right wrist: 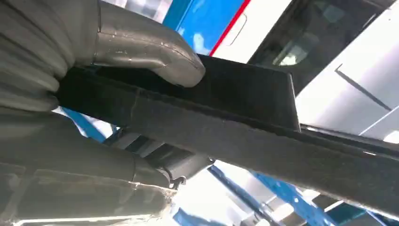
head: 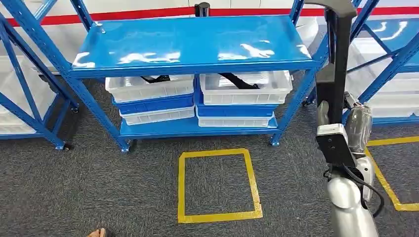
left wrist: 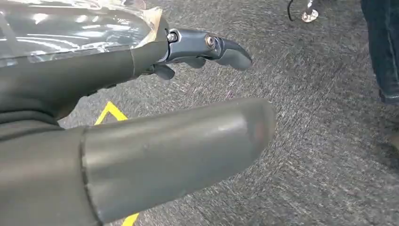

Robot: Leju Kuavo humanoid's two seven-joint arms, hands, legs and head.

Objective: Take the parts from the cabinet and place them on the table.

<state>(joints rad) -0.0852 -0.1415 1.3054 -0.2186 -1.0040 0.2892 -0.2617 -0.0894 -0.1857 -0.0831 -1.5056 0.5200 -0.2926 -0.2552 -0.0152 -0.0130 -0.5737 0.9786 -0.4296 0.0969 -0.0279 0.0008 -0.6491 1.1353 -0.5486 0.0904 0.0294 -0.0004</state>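
Right hand (right wrist: pixel 94 94) fingers (right wrist: pixel 146 52) clamp a long black part (head: pixel 340 59), upright beside the rack (head: pixel 192 44), ready for carrying; left hand (left wrist: pixel 141 117) fingers (left wrist: pixel 207 47) spread, empty.

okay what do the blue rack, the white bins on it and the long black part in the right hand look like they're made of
Blue rack: looks like painted metal, glossy, with sharp light reflections on top. White bins: likely translucent plastic, with ribbed rims. Long black part, held by the right hand: matte, dull black, possibly plastic or coated metal; hard to tell.

Warehouse/stockroom in front of me: blue steel racking (head: pixel 192 47), white bins (head: pixel 148 88), yellow floor tape (head: pixel 217 185) on grey carpet (head: pixel 99 187).
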